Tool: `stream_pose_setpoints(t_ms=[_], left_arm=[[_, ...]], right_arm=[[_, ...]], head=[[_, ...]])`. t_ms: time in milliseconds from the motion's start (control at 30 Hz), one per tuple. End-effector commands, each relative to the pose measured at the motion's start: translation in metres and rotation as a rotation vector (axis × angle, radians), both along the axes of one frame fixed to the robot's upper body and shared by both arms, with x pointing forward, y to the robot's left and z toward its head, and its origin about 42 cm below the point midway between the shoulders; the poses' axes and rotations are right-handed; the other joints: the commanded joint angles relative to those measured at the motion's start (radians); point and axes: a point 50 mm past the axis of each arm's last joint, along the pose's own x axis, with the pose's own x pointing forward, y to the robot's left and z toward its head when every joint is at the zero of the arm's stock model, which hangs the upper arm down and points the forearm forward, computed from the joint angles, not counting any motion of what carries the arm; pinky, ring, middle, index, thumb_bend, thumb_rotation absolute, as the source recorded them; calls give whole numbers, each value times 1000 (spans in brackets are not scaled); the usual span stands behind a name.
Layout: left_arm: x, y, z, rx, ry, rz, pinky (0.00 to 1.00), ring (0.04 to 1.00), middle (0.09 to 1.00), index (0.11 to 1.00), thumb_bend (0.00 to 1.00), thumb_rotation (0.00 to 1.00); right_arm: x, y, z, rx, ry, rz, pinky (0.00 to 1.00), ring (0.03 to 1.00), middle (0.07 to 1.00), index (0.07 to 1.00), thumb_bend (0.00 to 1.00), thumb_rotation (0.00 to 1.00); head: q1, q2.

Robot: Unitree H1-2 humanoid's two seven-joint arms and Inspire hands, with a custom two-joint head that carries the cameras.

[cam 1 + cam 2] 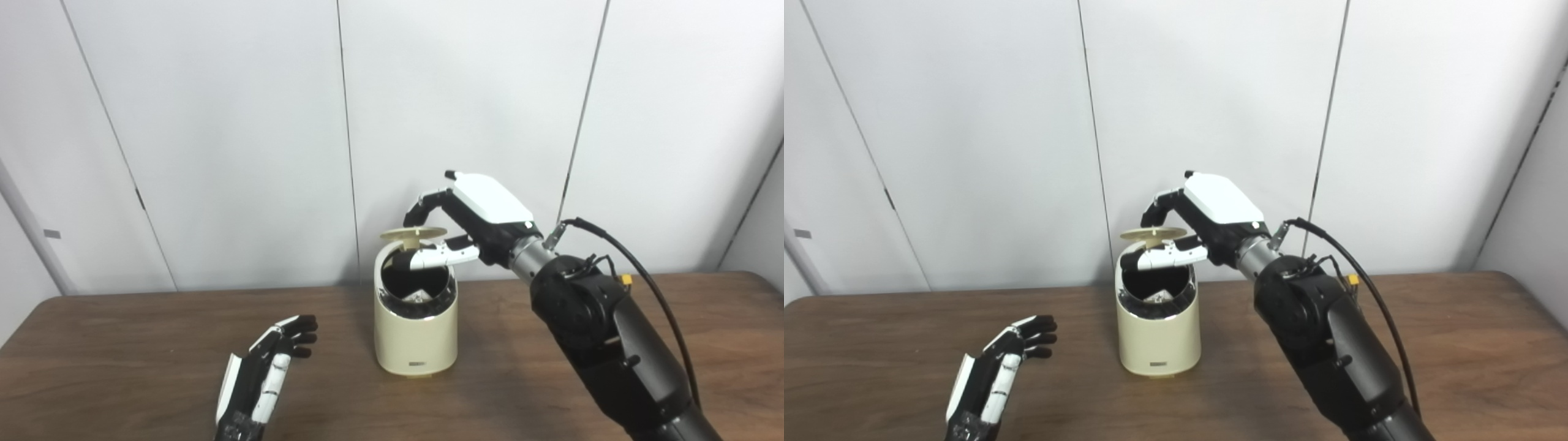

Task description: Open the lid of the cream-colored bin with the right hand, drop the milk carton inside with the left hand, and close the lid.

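Nearest the camera, left hand (263,373) low over the near-left desk (122,367), fingers close together and partly curled, holding nothing, palm turned toward the bin. Farther back, near mid-desk, cream-colored bin (416,337) standing upright, long axis vertical, mouth slanting up toward the camera and uncovered. Above the rear rim, lid (413,233) raised to roughly level, a thin cream disc seen nearly edge-on, hinged at the back. Right hand (465,229) reaching in from the right over the opening, fingers curled above the lid and thumb stretched out beneath it across the mouth, loosely bracketing the disc; cannot tell whether actually pinching it or merely propping it. Inside the dark interior, a pale angular shape, probably the milk carton (418,297), resting deep in the bin and tilted, its long axis not readable from here

Judged from this: carton already dropped, lid closing left to do. Lid likely light, stiff plastic on a free hinge, needing only a gentle push down on its front edge or top face. Bin probably light and smooth-walled, prone to sliding or tipping under a hard sideways shove, so pressure best kept straight down
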Motion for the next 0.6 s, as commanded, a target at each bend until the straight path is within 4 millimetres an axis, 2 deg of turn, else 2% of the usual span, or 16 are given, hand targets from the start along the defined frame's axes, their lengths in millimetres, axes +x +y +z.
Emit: stream_pose_setpoints(t_ms=[0, 67, 133, 167, 200, 233, 300, 367, 567], left_arm=[[-11, 2, -15, 0, 42, 13, 661, 715, 749, 766, 518, 923], [-12, 1, -14, 0, 42, 9, 663, 716, 750, 769, 507, 927], [-12, 0, -13, -2, 40, 7, 666, 717, 751, 771, 502, 932], [-12, -1, -13, -4, 38, 6, 666, 716, 749, 768, 506, 923], [-13, -2, -12, -6, 37, 5, 668, 716, 749, 767, 508, 917], [-13, -2, -12, -9, 33, 4, 668, 716, 749, 767, 508, 916], [-14, -2, -12, -10, 27, 5, 671, 716, 748, 765, 514, 904], [-15, -2, -11, -6, 27, 9, 674, 716, 748, 764, 518, 905], [-16, -2, -7, 6, 21, 15, 670, 715, 748, 764, 516, 922]], right_arm=[[-6, 1, 29, 21, -106, 9, 951, 750, 645, 589, 865, 939], [-9, 1, 29, 28, -91, 21, 923, 741, 646, 592, 861, 946], [-11, 0, 28, 38, -72, 31, 863, 720, 636, 594, 857, 944], [-12, -1, 27, 41, -64, 33, 794, 719, 641, 599, 854, 932], [-13, -1, 26, 43, -59, 35, 780, 719, 642, 600, 856, 932], [-14, -2, 23, 43, -55, 36, 779, 719, 642, 601, 856, 932], [-16, -4, 16, 41, -47, 37, 862, 724, 628, 613, 869, 954], [-17, -7, 9, 34, -26, 38, 898, 727, 632, 626, 878, 965], [-23, -12, -13, 22, 49, 38, 862, 760, 676, 671, 878, 945]], head=[[-1, 0], [-1, 3], [2, 6], [3, 8], [3, 9], [5, 12], [6, 16], [8, 22], [12, 31]])
